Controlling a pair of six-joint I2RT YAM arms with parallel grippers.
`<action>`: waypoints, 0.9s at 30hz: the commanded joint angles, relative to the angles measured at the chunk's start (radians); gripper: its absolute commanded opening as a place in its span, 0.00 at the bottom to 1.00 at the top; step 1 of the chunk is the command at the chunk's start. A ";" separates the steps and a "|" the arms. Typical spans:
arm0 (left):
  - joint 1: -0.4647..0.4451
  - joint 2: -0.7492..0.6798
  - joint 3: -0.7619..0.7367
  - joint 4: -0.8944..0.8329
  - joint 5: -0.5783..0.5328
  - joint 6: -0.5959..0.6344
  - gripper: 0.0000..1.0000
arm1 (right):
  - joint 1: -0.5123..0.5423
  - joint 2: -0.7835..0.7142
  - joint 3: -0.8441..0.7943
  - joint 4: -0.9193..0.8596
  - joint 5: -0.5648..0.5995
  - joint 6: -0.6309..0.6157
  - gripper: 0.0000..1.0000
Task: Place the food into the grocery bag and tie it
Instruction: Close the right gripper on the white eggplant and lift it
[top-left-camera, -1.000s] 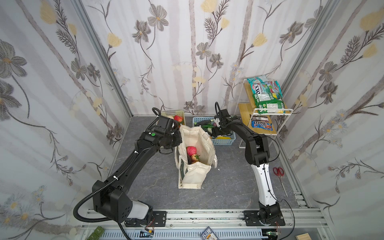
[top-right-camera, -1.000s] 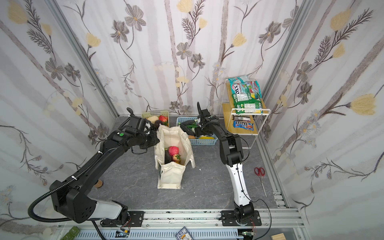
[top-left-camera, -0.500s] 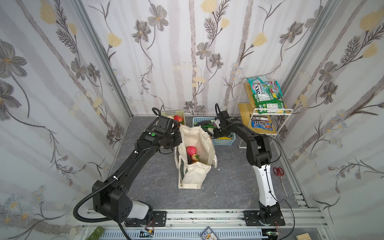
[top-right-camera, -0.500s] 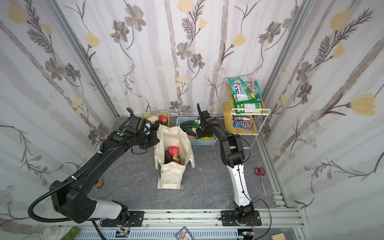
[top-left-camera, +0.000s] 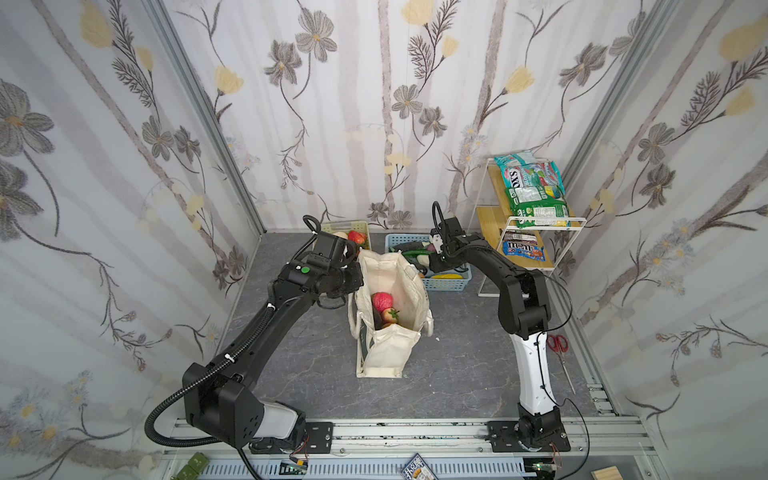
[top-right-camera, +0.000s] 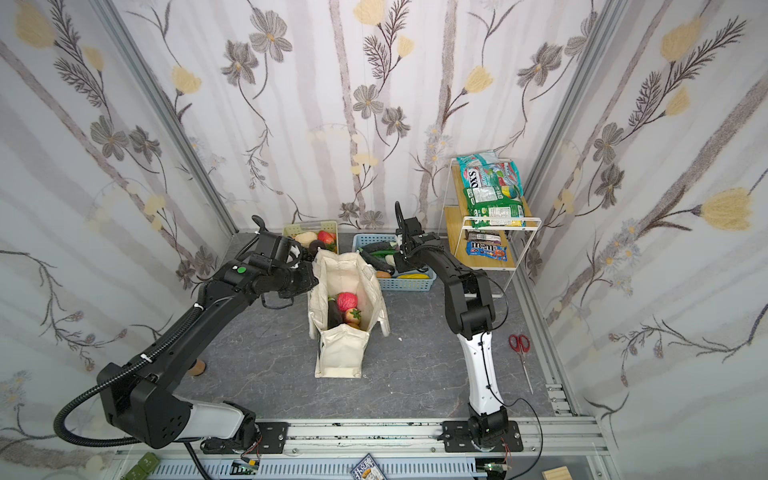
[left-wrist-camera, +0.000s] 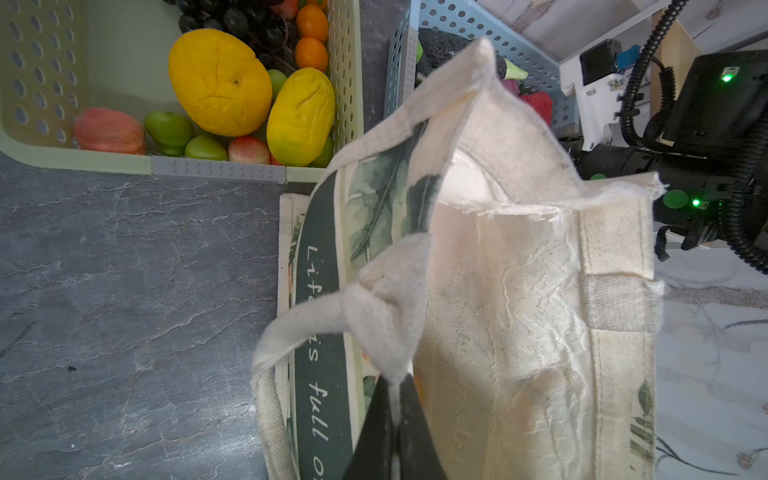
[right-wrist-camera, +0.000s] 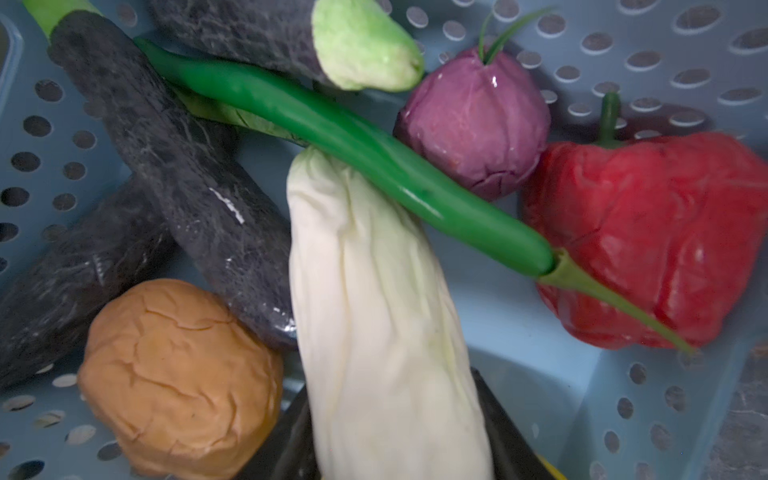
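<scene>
The cream grocery bag (top-left-camera: 390, 353) (top-right-camera: 340, 353) stands open mid-floor with a red fruit (top-left-camera: 382, 300) and other food inside. My left gripper (left-wrist-camera: 395, 399) sits at the bag's left rim (top-right-camera: 311, 278), shut on a knotted cream strap (left-wrist-camera: 386, 307). My right gripper (right-wrist-camera: 395, 399) reaches into the blue basket (top-left-camera: 449, 284). Its fingers press both sides of a pale white vegetable (right-wrist-camera: 382, 324) (top-left-camera: 422, 258). A green chilli (right-wrist-camera: 353, 158) lies across that vegetable, with dark aubergines (right-wrist-camera: 187, 178), a purple onion (right-wrist-camera: 473, 120), a red pepper (right-wrist-camera: 648, 249) and a tan potato (right-wrist-camera: 174, 382) around it.
A pale green basket (top-left-camera: 332, 227) (left-wrist-camera: 41, 62) of fruit stands behind the bag on the left. A white wire rack (top-left-camera: 536, 195) with snack packets fills the back right corner. Red scissors (top-left-camera: 557, 345) lie near the right wall.
The right gripper's jaws have closed in onto the pale white vegetable. Both arms have otherwise stayed in place, and the left still holds the strap.
</scene>
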 joint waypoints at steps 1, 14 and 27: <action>-0.001 -0.003 0.002 0.003 -0.007 -0.001 0.00 | 0.004 -0.040 -0.019 0.039 -0.007 -0.024 0.46; -0.001 -0.005 0.004 0.010 -0.002 -0.001 0.00 | 0.006 -0.172 -0.168 0.042 -0.013 -0.040 0.45; -0.001 -0.005 -0.008 0.022 0.006 -0.001 0.00 | 0.004 -0.276 -0.237 0.051 -0.031 -0.014 0.45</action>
